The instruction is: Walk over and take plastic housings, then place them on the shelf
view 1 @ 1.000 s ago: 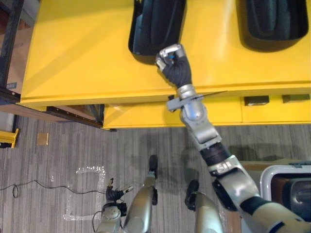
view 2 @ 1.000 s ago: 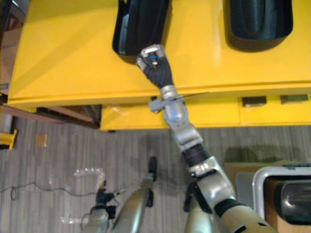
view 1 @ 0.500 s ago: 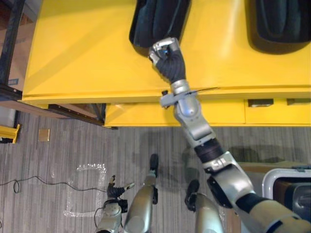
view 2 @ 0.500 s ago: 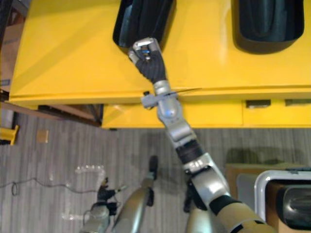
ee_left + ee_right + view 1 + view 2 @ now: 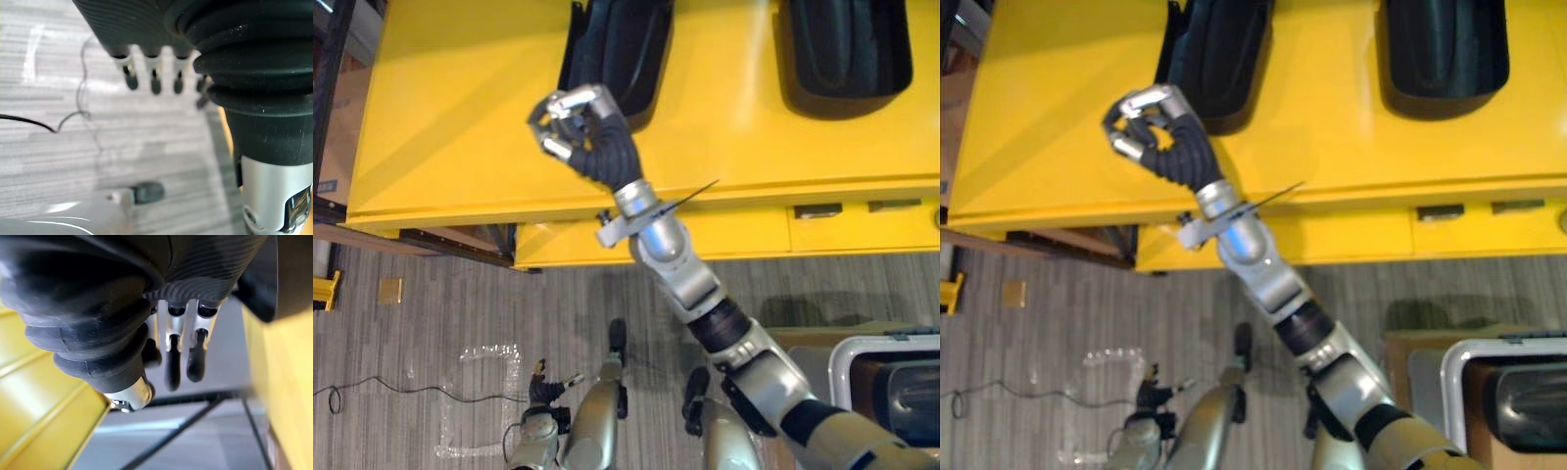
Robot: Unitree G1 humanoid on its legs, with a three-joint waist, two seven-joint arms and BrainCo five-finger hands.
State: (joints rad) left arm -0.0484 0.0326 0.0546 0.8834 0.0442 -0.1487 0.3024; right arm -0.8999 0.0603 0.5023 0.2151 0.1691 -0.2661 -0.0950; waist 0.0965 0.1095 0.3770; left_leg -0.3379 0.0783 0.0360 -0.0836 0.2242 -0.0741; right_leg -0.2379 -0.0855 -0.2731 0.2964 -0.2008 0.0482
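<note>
Two black plastic housings lie on the yellow table top [image 5: 460, 117]: one at the middle back [image 5: 617, 49], one at the back right [image 5: 847, 49]. My right hand [image 5: 582, 132] hovers over the yellow top just left of the middle housing's near end and does not touch it. Its fingers [image 5: 171, 357] are loosely bent and hold nothing. My left hand [image 5: 546, 392] hangs low over the floor, its fingers [image 5: 154, 78] straight and empty.
The yellow shelf below the top carries small dark things [image 5: 813, 211]. A white-rimmed bin [image 5: 862, 352] with a dark part inside stands at the lower right. A dark rack frame [image 5: 333, 98] runs along the left edge. Tape marks [image 5: 494, 352] lie on the grey floor.
The right hand has swung left, away from the middle housing's near end, and its fingers have loosened from a tight fist. The left hand has stayed hanging.
</note>
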